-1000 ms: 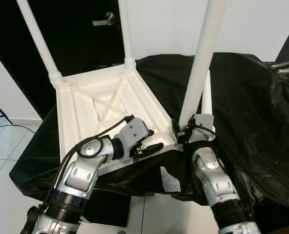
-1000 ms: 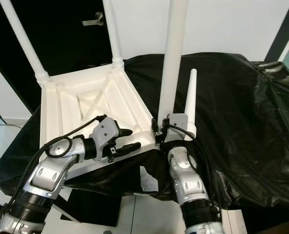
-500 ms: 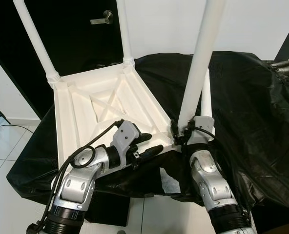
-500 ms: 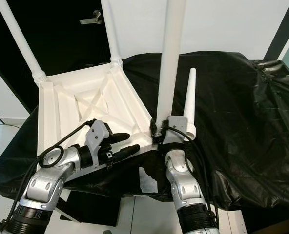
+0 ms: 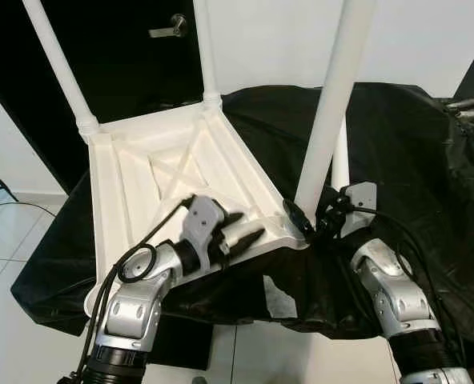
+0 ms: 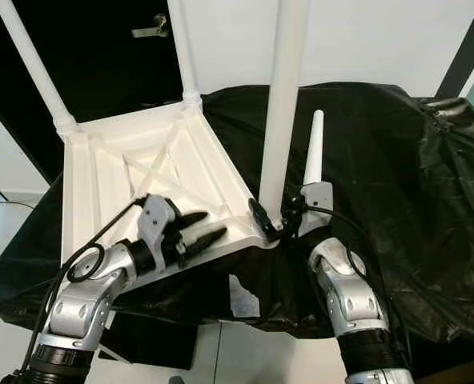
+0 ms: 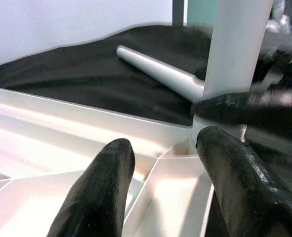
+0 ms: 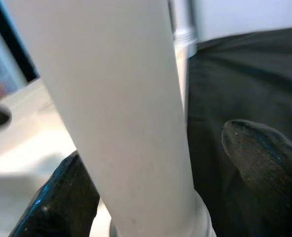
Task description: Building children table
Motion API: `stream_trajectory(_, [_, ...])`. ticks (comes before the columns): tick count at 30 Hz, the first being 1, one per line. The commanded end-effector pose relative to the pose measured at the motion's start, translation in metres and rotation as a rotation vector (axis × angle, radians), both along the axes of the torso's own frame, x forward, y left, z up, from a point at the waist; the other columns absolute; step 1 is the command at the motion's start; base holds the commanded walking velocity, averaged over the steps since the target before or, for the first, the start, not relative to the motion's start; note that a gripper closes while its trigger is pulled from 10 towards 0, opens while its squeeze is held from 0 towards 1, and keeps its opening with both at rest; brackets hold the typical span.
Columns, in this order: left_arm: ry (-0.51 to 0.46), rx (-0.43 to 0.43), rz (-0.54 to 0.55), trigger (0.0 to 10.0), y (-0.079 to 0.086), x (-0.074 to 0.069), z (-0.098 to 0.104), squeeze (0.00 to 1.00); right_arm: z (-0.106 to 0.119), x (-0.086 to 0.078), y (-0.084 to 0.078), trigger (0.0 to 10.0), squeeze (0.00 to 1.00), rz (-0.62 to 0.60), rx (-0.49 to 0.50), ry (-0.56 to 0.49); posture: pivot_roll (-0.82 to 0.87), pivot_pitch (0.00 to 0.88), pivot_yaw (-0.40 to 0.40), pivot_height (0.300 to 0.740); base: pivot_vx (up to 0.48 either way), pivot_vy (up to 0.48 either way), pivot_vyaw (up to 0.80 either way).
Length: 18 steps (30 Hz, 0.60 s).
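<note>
**Here: inverted children's table on the covered worktop**

Here, the white children's table (image 5: 173, 180) lay upside down on a worktop draped in black sheeting (image 5: 413, 160), its ribbed underside facing up. Two legs (image 5: 61, 64) stood fitted at the far corners, before a dark door (image 5: 133, 48) with a lever handle. The left end effector (image 5: 241, 228) hovered over the near rim of the tabletop, its two black fingers (image 7: 99, 192) spread apart and closed on nothing, one above a ribbed compartment, the other near the corner socket. To its right, a third leg (image 6: 281, 104) rose upright from the near right corner socket. The right end effector (image 6: 279, 220) sat at this leg's base, its fingers (image 8: 259, 153) on either side of the shaft; the wrist view showed one finger standing slightly off the leg, so a firm grip could not be confirmed. Just beyond, a fourth, loose leg (image 6: 311, 148) lay on the sheeting, tapered end pointing away from the robot.
</note>
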<state>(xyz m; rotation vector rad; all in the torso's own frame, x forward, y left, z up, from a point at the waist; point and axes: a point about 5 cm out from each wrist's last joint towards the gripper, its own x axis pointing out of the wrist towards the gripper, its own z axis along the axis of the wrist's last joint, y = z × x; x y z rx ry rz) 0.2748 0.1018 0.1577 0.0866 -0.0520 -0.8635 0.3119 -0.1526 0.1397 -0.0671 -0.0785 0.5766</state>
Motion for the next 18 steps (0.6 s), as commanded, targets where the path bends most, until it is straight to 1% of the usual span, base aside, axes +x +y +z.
stream_trajectory(1, [0.016, -0.027, 0.008, 10.0, 0.003, -0.001, -0.006, 0.0, -0.002, 0.003, 0.002, 10.0, 0.0, 0.052, -0.012, 0.007, -0.02, 0.0, 0.025, 0.74, 0.0, 0.0, 0.0])
stream_trajectory(3, [0.014, -0.041, 0.009, 10.0, 0.001, -0.003, -0.009, 0.0, 0.0, 0.008, 0.001, 10.0, 0.0, 0.091, -0.023, 0.01, -0.01, 0.0, 0.02, 0.74, 0.0, 0.0, 0.0])
stream_trajectory(6, [0.025, -0.099, 0.023, 10.0, -0.001, -0.004, -0.011, 0.0, 0.002, 0.013, 0.001, 10.0, 0.0, 0.13, -0.041, 0.011, -0.01, 0.0, 0.019, 0.74, 0.0, 0.0, 0.0])
stream_trajectory(9, [-0.02, -0.096, 0.013, 10.0, -0.004, -0.008, -0.012, 0.0, 0.003, 0.017, 0.002, 10.0, 0.0, 0.172, -0.097, -0.001, -0.01, 0.0, 0.019, 0.74, 0.0, 0.0, 0.0])
stream_trajectory(11, [-0.019, -0.099, 0.007, 10.0, -0.005, -0.009, -0.013, 0.0, 0.004, 0.019, 0.002, 10.0, 0.0, 0.184, -0.107, -0.012, -0.01, 0.0, 0.022, 0.74, 0.0, 0.0, 0.0])
stream_trajectory(12, [-0.015, -0.128, 0.001, 10.0, -0.006, -0.01, -0.016, 0.0, 0.005, 0.023, 0.004, 10.0, 0.0, 0.222, -0.121, 0.007, -0.01, 0.0, 0.024, 0.74, 0.0, 0.0, 0.0])
stream_trajectory(13, [-0.015, -0.128, 0.001, 10.0, -0.006, -0.01, -0.016, 0.0, 0.005, 0.023, 0.004, 10.0, 0.0, 0.222, -0.121, 0.007, -0.01, 0.0, 0.024, 0.74, 0.0, 0.0, 0.0])
stream_trajectory(14, [-0.03, -0.129, -0.016, 10.0, -0.008, -0.012, -0.021, 0.0, 0.005, 0.027, 0.006, 10.0, 0.0, 0.259, -0.15, 0.021, 0.0, 0.0, 0.022, 0.74, 0.0, 0.0, 0.0])
stream_trajectory(16, [-0.026, -0.129, -0.027, 10.0, -0.008, -0.013, -0.023, 0.0, 0.005, 0.028, 0.006, 10.0, 0.0, 0.274, -0.157, 0.024, 0.0, 0.0, 0.018, 0.74, 0.0, 0.0, 0.0])
stream_trajectory(18, [-0.052, -0.094, -0.059, 10.0, -0.009, -0.016, -0.028, 0.0, 0.005, 0.029, 0.006, 10.0, 0.0, 0.299, -0.167, 0.024, 0.0, 0.0, 0.016, 0.74, 0.0, 0.0, 0.0])
